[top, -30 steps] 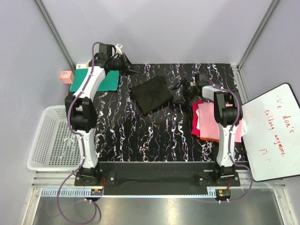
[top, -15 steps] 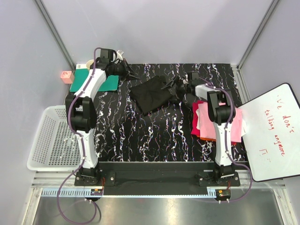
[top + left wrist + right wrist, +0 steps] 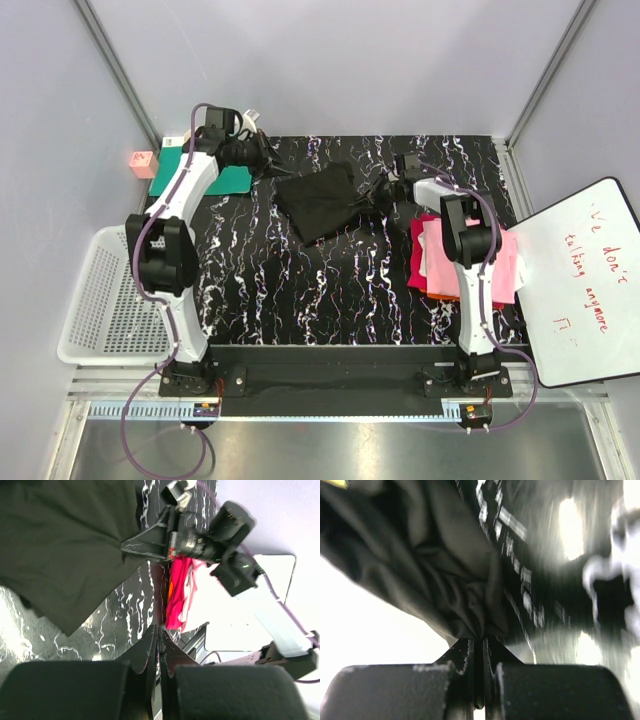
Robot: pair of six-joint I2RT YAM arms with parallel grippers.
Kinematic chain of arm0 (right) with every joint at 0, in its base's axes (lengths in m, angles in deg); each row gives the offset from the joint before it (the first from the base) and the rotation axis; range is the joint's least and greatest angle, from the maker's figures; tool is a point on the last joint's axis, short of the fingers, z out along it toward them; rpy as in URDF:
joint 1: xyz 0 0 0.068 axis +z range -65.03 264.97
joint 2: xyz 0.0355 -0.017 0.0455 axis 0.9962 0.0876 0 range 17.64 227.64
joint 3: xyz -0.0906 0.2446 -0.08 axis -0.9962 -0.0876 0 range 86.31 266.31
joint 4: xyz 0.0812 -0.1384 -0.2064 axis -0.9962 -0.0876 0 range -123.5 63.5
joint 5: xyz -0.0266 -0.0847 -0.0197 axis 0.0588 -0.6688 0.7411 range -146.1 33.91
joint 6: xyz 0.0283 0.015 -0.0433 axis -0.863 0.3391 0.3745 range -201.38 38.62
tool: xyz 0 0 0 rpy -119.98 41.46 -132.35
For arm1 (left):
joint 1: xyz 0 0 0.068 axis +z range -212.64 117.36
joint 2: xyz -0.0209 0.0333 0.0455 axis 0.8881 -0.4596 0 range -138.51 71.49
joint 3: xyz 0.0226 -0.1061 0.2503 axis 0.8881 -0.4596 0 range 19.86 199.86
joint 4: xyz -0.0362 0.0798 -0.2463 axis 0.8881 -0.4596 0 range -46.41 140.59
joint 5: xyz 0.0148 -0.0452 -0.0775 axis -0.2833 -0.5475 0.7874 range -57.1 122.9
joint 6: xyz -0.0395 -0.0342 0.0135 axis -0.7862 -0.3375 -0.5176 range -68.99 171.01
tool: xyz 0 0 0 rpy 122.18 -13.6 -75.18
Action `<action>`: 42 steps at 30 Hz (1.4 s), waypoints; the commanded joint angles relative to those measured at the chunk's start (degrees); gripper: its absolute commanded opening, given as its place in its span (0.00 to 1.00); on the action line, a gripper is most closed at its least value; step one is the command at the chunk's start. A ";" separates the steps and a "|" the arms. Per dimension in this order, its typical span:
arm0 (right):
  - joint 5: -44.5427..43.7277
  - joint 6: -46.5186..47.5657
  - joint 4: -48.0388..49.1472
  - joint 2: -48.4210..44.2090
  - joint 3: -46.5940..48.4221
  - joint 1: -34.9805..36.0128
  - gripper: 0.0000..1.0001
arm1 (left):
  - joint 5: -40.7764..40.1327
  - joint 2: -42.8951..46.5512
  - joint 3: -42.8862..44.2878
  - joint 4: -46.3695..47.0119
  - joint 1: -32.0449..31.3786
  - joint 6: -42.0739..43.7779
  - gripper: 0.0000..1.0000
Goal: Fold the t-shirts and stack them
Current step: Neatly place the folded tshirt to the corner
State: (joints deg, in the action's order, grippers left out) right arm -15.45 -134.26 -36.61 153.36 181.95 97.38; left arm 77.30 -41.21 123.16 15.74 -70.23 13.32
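Step in hand: taking hold of the black t-shirt [image 3: 322, 203] to drag it right toward the stack. It lies folded into a compact packet toward the back middle of the surface [image 3: 300, 290], with no lettering showing.

My right pincer [image 3: 481, 642] is pinching a bunched bit of its right edge, and cloth wads up between the tips in the right wrist view. My left pincer [image 3: 158, 630] is pressed together with nothing in it. It hangs near the shirt's far-left corner, beside the green mat [image 3: 232, 178].

The folded stack [image 3: 436, 262] of pink, red and orange sits at the right under my right forearm, apart from the black one.

Next, I reckon, the right has to pull the folded shirt toward the stack while the left stays shut and off it. A one-sided pull would drag the shirt.

Pose: my right arm reaches forward with the wrist bent left and low. My left arm is stretched far out, wrist turned toward the shirt.
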 commanded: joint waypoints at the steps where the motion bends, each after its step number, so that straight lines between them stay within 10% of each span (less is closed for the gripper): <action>1: -5.66 11.21 -10.01 -12.82 -1.23 0.34 0.00 | 2.71 5.65 -3.54 0.13 0.30 2.36 0.06; 19: -14.36 23.17 -29.34 -39.91 -16.27 0.69 0.00 | 5.17 9.87 -10.67 -2.24 0.21 6.67 0.06; 32: -20.77 25.90 -41.74 -32.89 0.86 -1.59 0.00 | 5.69 12.24 -11.72 -3.03 0.13 7.55 0.06; 42: -21.83 25.20 -45.34 -43.06 -6.60 -10.99 0.00 | 5.87 12.51 -11.99 -3.64 0.12 8.51 0.06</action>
State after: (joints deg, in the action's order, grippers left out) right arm -35.91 -109.19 -78.25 118.61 176.55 89.35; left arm 80.82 -30.94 111.03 12.53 -70.23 20.57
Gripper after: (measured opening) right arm 0.042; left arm 0.056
